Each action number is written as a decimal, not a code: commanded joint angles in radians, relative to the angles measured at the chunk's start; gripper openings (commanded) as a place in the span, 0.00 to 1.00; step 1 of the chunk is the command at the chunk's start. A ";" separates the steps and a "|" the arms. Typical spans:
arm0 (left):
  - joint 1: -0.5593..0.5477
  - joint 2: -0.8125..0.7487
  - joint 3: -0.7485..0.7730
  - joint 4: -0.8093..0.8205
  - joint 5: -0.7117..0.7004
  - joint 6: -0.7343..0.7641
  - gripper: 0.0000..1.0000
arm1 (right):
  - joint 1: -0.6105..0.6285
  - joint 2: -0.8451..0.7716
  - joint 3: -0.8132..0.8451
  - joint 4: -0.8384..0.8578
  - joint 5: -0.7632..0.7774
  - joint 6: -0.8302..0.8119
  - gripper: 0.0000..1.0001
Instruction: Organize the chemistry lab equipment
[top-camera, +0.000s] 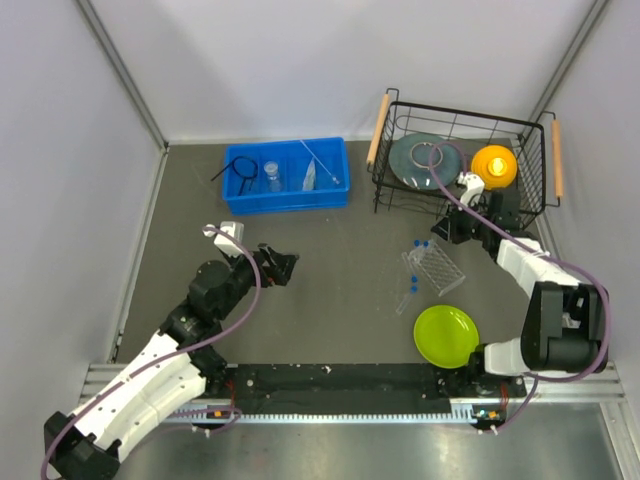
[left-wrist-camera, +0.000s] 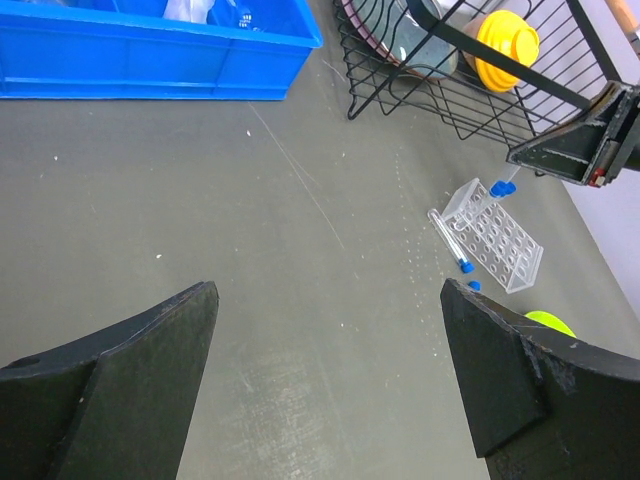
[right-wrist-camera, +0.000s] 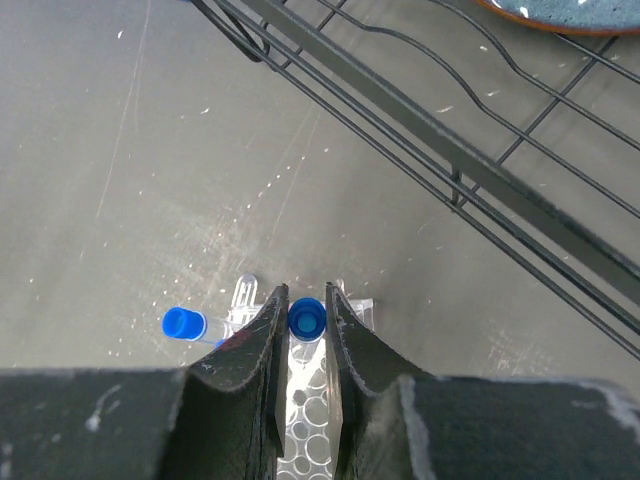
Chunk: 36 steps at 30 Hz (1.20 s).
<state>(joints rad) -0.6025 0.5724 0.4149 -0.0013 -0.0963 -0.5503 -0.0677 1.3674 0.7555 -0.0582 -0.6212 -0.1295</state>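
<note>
White-and-black arms, purple cables, scuffed black tool fingers.

We see a dark grey table enclosed by pale wall panels. At the back left sits a blue plastic bin. At the back right stands a black wire basket with a wooden handle on each side. Inside it, a grey dish, perhaps tilted, sits beside an orange bowl. A lime-green plate lies flat at the front right.
</note>
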 joint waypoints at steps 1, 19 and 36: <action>0.006 0.000 0.004 0.037 0.012 0.012 0.99 | 0.011 0.032 0.048 0.031 0.001 -0.004 0.13; 0.004 0.000 -0.007 0.043 0.035 0.003 0.99 | 0.026 0.047 0.047 -0.002 -0.005 -0.065 0.15; 0.004 -0.017 -0.011 0.035 0.050 -0.002 0.99 | 0.026 0.024 0.057 -0.065 -0.071 -0.134 0.24</action>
<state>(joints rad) -0.6025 0.5652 0.4046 -0.0025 -0.0628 -0.5510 -0.0525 1.4094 0.7685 -0.1104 -0.6563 -0.2283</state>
